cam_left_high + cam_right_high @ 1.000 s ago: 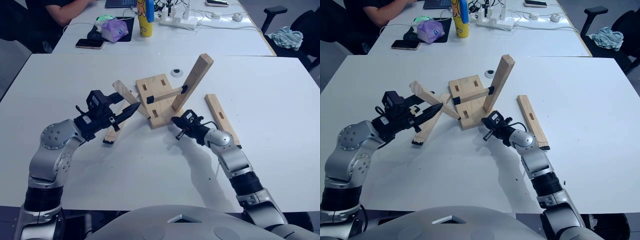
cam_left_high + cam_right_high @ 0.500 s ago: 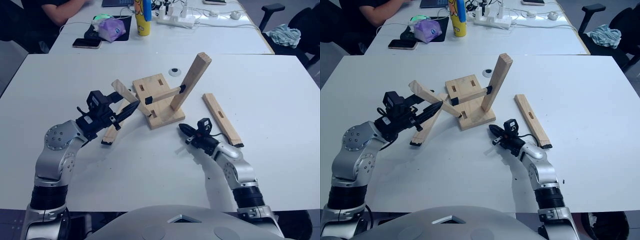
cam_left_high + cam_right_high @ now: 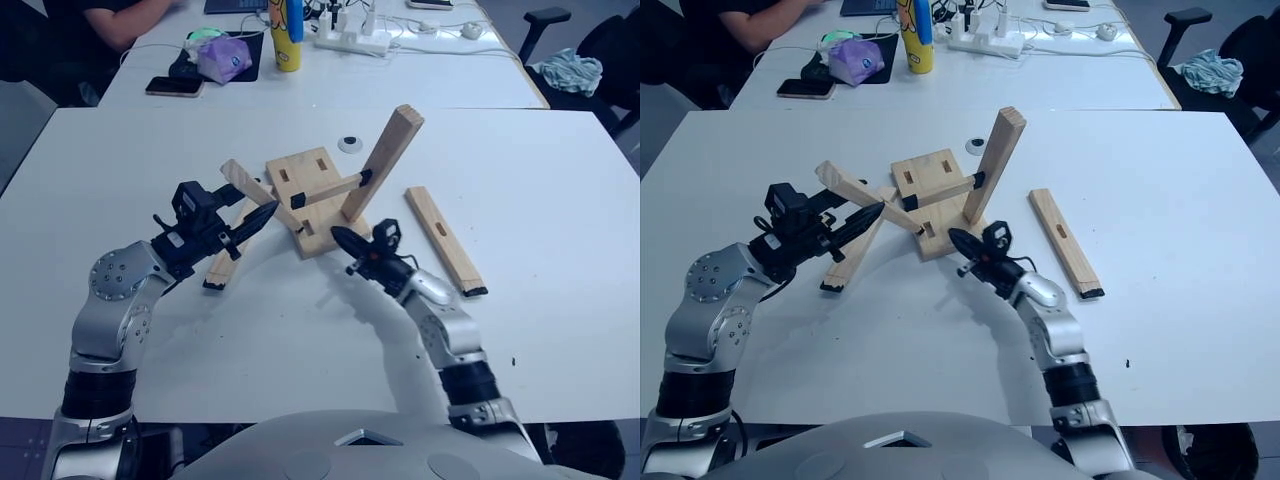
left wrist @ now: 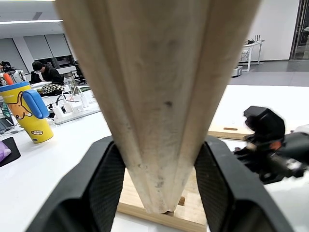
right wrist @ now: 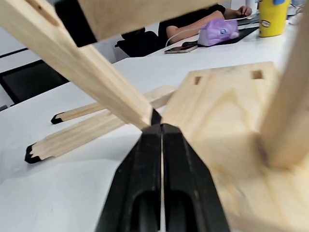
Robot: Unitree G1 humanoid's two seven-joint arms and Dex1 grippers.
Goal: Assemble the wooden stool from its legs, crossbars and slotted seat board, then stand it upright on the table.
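The slotted seat board [image 3: 312, 196] lies flat mid-table, with one leg [image 3: 386, 158] standing tilted in it and a crossbar [image 3: 331, 189] jutting from that leg. My left gripper [image 3: 258, 217] is shut on a second wooden leg [image 3: 248, 186], holding it slanted above the table at the board's left edge; its fingers [image 4: 105, 189] clamp the leg [image 4: 154, 96]. My right gripper [image 3: 341, 241] is shut and holds nothing, its tip [image 5: 160, 128] just off the board's near edge [image 5: 227, 106]. A third leg [image 3: 224, 256] lies under the left gripper. A fourth [image 3: 445, 240] lies right of the board.
A small round disc [image 3: 352, 145] sits behind the seat board. The table behind carries a yellow cup [image 3: 290, 35], a phone [image 3: 175, 87], a purple bundle [image 3: 225, 58] and a power strip [image 3: 355, 40]. The white table [image 3: 560, 200] is bare to the right and front.
My right gripper pulled back from the board toward the table's front, then moved forward and left to the board's near edge. The left gripper has kept still with its leg.
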